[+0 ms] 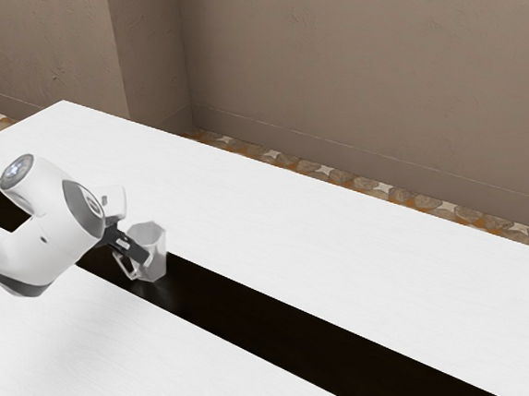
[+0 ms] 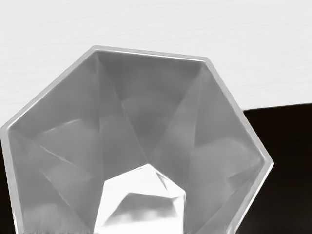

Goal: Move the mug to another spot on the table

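room: plain brown walls are standing behind a white bench, with a dark gap running across it.
fingers: the black fingers are standing a mug's width apart and appear to be pressing the mug from two sides, so i am reading them as closed on it.
mug: the pale faceted mug is sitting between the fingers, over the dark gap; in the wrist view its open mouth is lying directly under the hand.
step: judging by this, the lift is coming next.
doing it well: rising straight up before travelling, holding the squeeze steady, carrying the mug level, and choosing a landing on white bench well away from the gap.
risk: thin smooth walls may be slipping or tipping under an off-centre grip.
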### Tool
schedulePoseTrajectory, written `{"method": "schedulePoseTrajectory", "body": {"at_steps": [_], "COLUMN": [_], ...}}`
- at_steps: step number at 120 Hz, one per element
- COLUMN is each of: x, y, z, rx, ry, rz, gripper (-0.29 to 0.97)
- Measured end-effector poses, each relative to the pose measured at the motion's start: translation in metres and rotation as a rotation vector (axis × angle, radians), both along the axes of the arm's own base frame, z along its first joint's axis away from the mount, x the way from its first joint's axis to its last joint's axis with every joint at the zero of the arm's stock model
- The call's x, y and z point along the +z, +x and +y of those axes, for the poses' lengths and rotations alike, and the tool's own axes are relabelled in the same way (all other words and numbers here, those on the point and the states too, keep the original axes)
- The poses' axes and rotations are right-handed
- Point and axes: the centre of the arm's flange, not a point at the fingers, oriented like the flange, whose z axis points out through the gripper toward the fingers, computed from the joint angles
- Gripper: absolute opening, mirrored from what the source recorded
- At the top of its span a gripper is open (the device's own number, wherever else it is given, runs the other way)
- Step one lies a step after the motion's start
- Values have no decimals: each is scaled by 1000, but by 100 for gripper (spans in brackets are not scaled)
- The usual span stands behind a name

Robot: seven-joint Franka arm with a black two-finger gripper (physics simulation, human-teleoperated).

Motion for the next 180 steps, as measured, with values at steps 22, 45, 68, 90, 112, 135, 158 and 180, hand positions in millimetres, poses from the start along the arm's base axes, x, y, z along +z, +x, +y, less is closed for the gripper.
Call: {"method": "schedulePoseTrajectory", "body": {"at_steps": [22, 45, 68, 90, 112, 135, 158, 180], "x": [-1, 2, 12, 42, 102, 226, 306, 366], "y": [-1, -8, -28, -60, -39, 92, 117, 98], "z": [0, -1, -3, -5, -26, 8, -26, -40], "rx": [14, 23, 26, 24, -37, -327, -468, -406], "ry": [-14, -16, 1, 48, 88, 246, 256, 217], "rz": [2, 0, -5, -52, -188, -282, -13, 184], "gripper": [63, 64, 65, 66, 66, 66, 66, 66]}}
